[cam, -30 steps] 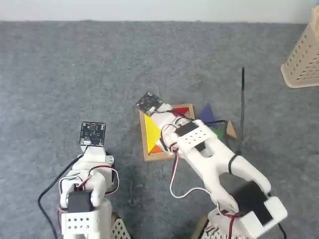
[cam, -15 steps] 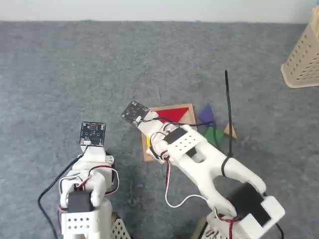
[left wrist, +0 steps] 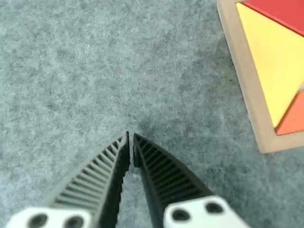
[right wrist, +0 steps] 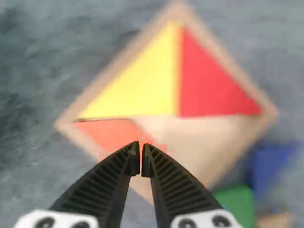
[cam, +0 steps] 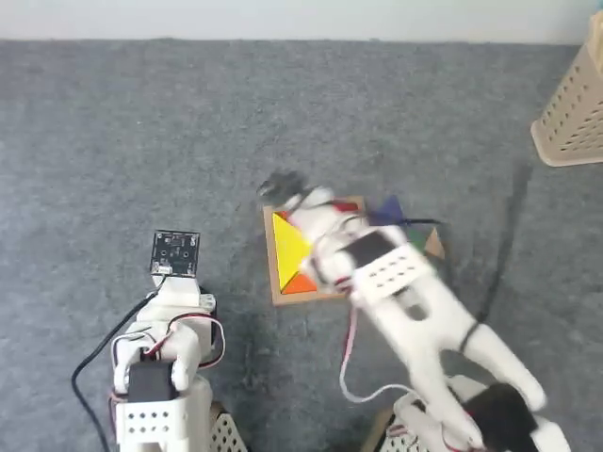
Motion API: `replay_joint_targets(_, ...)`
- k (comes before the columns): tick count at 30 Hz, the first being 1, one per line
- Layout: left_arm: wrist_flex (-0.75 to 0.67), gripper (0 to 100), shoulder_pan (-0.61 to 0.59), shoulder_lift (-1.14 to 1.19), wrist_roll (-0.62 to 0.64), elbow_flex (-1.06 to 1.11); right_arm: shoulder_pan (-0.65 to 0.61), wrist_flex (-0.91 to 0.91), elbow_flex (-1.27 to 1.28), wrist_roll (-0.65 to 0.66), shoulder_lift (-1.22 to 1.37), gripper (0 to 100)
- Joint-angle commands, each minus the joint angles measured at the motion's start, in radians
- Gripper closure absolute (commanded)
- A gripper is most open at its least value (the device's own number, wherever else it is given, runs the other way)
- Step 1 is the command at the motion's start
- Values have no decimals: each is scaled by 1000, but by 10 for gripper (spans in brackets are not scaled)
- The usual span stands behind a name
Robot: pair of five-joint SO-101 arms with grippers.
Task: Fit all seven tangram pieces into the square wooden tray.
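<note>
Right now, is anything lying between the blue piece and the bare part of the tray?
Nothing visible does: only the rim of the tray separates the blue piece from its bare floor. The right gripper hangs shut above it.

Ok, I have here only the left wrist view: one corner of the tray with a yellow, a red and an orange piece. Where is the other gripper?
Observer: The right gripper hangs shut above the tray, with its tips close to the orange piece.
Operator: Is the tray full on the part that I cannot see?
Observer: No. Next to the red piece a wide part of the tray floor is bare wood.
Operator: Which pieces are outside?
Observer: A blue piece, a green piece and a tan piece lie on the carpet beside the tray.
</note>
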Motion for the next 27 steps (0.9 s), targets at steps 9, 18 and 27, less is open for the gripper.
replay_joint_targets(9, 6, 983, 3, -18, -3, -10, 375, 4, -84, -133, 7, 972)
replay_joint_targets(18, 6, 983, 3, -18, -3, -10, 458, 136, -313, -186, 292, 862)
replay_joint_targets(27, 6, 983, 3, -18, -3, -10, 513, 145, -407, -186, 449, 864)
